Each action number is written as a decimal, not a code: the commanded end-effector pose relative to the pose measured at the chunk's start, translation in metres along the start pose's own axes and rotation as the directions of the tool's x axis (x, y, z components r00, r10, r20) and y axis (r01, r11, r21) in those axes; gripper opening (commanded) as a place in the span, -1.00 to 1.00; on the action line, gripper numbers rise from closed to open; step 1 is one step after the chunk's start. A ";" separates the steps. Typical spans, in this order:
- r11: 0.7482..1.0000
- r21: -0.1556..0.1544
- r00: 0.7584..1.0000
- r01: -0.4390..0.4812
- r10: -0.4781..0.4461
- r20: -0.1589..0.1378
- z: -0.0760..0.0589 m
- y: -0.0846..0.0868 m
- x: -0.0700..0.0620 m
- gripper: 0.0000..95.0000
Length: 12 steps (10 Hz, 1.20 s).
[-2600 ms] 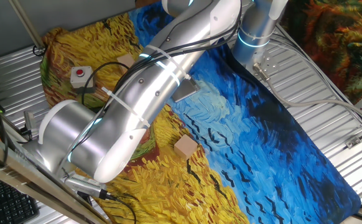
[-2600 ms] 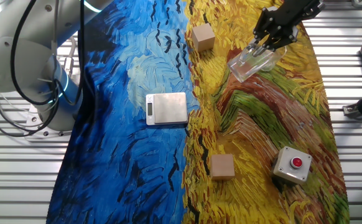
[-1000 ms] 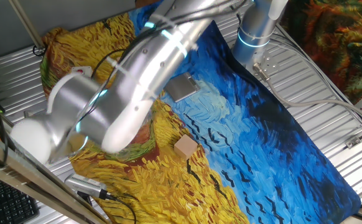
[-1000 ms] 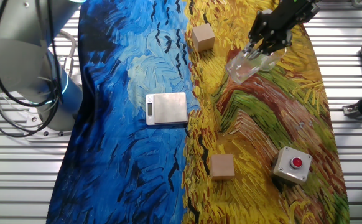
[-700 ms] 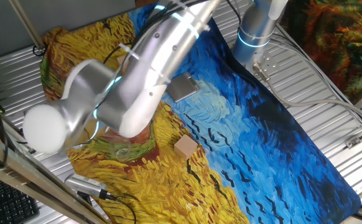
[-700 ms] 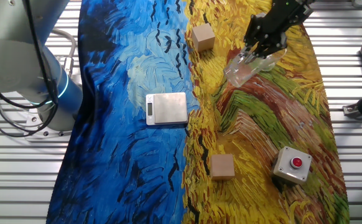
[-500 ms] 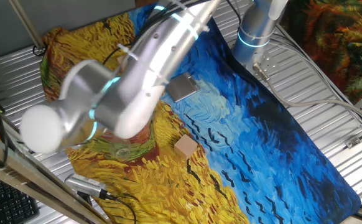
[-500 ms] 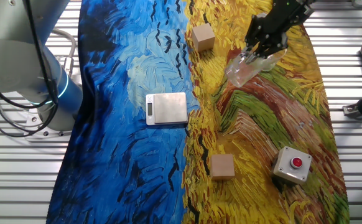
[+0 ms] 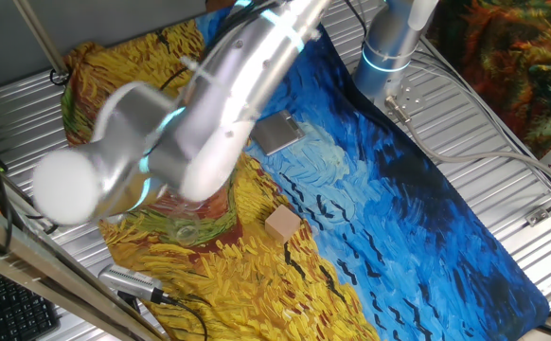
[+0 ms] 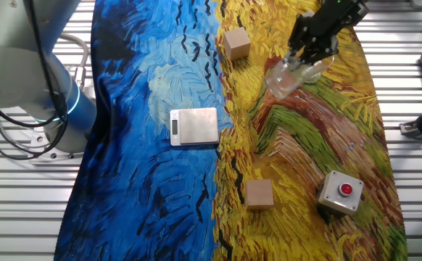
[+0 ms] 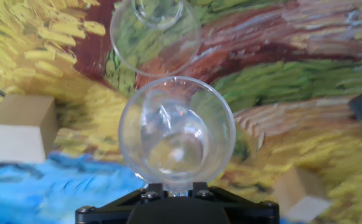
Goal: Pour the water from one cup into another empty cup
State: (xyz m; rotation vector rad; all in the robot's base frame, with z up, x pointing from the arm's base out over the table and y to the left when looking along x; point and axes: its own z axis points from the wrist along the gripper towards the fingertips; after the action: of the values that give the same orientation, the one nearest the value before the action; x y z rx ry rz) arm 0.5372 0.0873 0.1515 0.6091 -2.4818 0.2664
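Observation:
My gripper (image 10: 310,52) is shut on the larger clear tumbler (image 10: 286,77) and holds it tilted above the yellow cloth. In the hand view the gripper (image 11: 170,184) grips the tumbler (image 11: 176,129) low down, and its wide rim faces the camera. Glints inside may be the water; I see no stream. The smaller clear cup (image 11: 155,32) stands on the cloth just beyond the tumbler's rim, apart from it. In one fixed view the arm (image 9: 200,123) hides the gripper, and a faint clear cup rim (image 9: 186,230) shows below it.
Two wooden blocks (image 10: 236,42) (image 10: 259,194) lie on the cloth. A silver scale (image 10: 194,125) sits at the middle. A red button box (image 10: 340,192) is at the near right. The robot base (image 10: 59,101) stands at the left. One block (image 11: 16,127) lies left of the tumbler.
The wrist has turned and the tumbler has tipped further, shifting slightly left and up in the other fixed view. The arm has swung upward in one fixed view.

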 end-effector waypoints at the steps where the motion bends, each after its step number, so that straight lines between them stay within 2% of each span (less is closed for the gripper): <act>1: 1.000 -0.003 1.000 0.000 0.000 0.003 -0.005 0.001 -0.003 -1.00; 3: 1.000 -0.001 1.000 -0.004 0.004 0.024 -0.005 0.001 -0.002 -1.00; 5: 1.000 -0.004 0.998 -0.004 0.004 0.060 -0.004 0.000 -0.001 -1.00; 10: 1.000 -0.001 0.994 -0.008 0.008 0.110 -0.002 0.000 0.000 -1.00; 12: 1.000 0.003 0.988 -0.012 0.011 0.152 -0.001 0.000 0.002 -1.00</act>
State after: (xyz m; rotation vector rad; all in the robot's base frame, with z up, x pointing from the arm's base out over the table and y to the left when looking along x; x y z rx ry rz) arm 0.5407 0.0892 0.1541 0.6327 -2.6140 0.2405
